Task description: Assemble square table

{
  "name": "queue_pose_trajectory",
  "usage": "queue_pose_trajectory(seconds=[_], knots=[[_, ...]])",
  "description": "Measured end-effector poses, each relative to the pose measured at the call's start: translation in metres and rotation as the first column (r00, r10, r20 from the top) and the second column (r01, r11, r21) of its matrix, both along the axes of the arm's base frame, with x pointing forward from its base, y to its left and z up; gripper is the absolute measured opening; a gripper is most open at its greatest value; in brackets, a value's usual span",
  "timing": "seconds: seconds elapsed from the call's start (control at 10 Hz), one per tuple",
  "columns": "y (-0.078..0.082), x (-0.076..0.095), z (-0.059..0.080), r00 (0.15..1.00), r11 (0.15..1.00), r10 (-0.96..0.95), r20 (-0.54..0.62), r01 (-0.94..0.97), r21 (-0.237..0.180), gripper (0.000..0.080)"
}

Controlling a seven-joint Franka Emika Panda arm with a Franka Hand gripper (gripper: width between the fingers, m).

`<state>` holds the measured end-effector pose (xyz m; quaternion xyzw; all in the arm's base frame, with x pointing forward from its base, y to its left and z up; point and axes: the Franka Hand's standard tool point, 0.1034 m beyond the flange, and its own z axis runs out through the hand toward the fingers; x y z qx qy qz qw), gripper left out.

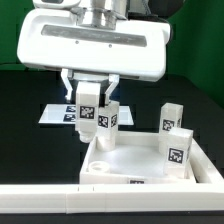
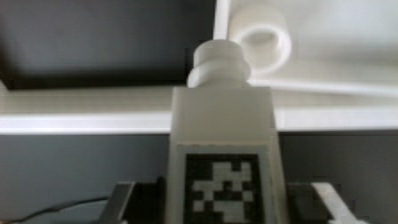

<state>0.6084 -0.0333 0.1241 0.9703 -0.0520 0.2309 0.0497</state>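
Exterior view: the arm's big white head hangs over the black bench (image 1: 20,120), w/ the fingers (image 1: 72,88) pointing down, closed on a white tagged leg (image 1: 89,108) held upright between them. Held leg sits above the near corner, on the exterior view's left, of the square tabletop (image 1: 120,160), a white tray w/ raised rim. A 2nd leg (image 1: 108,117) stands right beside the held one, toward the exterior view's right; can't tell if they touch. 2 more legs, one (image 1: 170,119) behind and one (image 1: 177,147) in front, stand at the tabletop's side on the exterior view's right. The marker board (image 1: 52,113) lies flat behind the fingers, partly hidden. A long white border bar (image 1: 60,198) runs across the front, just before the tabletop.

Wrist view: the held leg fills the middle, tag face (image 2: 221,185) toward the camera, its rounded peg end (image 2: 219,62) pointing away. Dark finger pads (image 2: 324,198) press both sides of the leg. Peg tip is just beside a round corner socket (image 2: 267,42) of the tabletop, not inside it. White rim band crosses behind the leg; dark bench past it.
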Motion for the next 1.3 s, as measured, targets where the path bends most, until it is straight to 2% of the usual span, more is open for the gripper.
queue_pose_trajectory(seconds=[0.4,0.5,0.7,0.8,1.1,1.3], knots=[[0.0,-0.003,-0.004,1.0,1.0,0.0,-0.01,0.0,0.0,0.0285],[-0.004,0.004,-0.004,1.0,1.0,0.011,-0.001,-0.011,-0.01,0.0285],[0.006,0.021,-0.016,0.999,0.999,0.035,0.015,-0.034,-0.028,0.0285],[0.008,0.021,-0.021,0.999,0.998,0.042,0.026,-0.041,-0.039,0.0285],[0.009,0.021,-0.021,0.999,0.999,0.039,0.028,-0.038,-0.036,0.0285],[0.021,0.014,-0.028,0.998,0.998,0.048,0.03,-0.047,-0.035,0.0285]])
